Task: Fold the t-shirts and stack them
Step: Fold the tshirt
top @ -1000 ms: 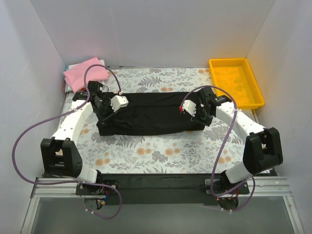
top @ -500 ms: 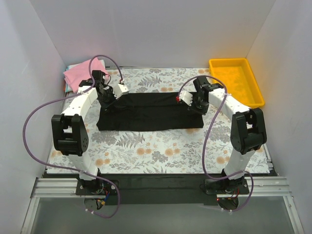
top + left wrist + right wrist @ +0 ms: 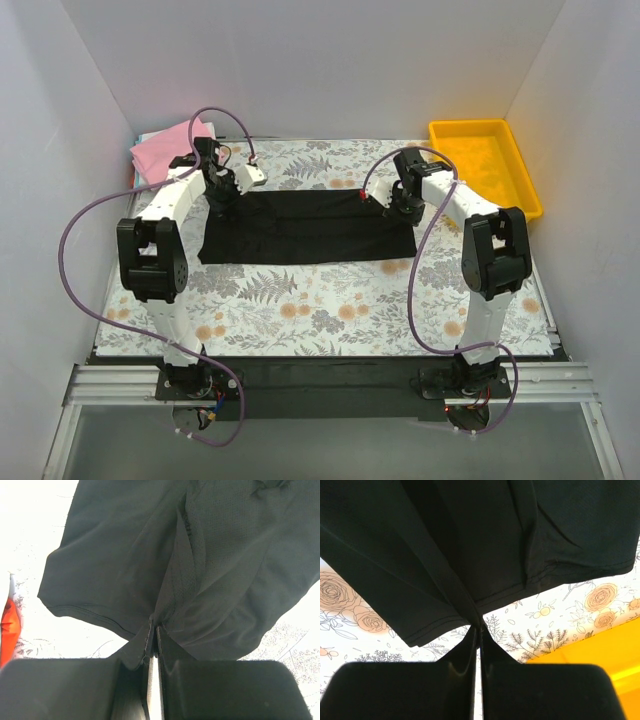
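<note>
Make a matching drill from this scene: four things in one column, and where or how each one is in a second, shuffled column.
1. black shirt
2. pink shirt
3. yellow tray
4. left claw

A. far right corner
B. shut on a dark shirt edge
C. far left corner
D. spread out in the middle

Pairs: 1-D, 2-C, 3-A, 4-B

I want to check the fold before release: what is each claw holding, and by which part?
Both hold the black t-shirt: the left claw pinches the middle of its left end, the right claw the middle of its right end.
</note>
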Available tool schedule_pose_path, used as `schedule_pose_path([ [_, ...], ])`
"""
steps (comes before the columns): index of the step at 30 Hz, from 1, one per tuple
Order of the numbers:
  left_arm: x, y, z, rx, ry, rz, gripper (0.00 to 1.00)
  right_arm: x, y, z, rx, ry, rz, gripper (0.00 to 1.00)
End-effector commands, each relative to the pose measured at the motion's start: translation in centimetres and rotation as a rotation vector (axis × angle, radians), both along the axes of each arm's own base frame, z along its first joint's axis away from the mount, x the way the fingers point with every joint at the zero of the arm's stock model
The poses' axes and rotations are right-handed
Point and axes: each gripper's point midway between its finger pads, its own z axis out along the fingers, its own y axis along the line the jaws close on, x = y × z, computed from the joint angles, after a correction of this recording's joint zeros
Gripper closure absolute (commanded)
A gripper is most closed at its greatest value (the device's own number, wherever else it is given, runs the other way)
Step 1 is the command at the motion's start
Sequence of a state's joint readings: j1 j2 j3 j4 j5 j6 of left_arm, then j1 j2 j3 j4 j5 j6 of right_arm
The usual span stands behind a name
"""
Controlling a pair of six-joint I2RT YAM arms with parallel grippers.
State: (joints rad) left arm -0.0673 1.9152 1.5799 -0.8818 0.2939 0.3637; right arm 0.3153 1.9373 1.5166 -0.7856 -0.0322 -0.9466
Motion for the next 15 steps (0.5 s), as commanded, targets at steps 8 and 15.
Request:
schedule_pose_path([
  [8,1.1,0.7,0.4,0.023,-0.045,0.001,1.00,1.2,0.0,0.4,-0.013,-0.022,0.031,0.99],
  [15,1.8,1.0,-0.2,0.025,-0.035,0.062,0.90,1.1,-0.4,0.3,-0.029,-0.017,0.008,0.64],
])
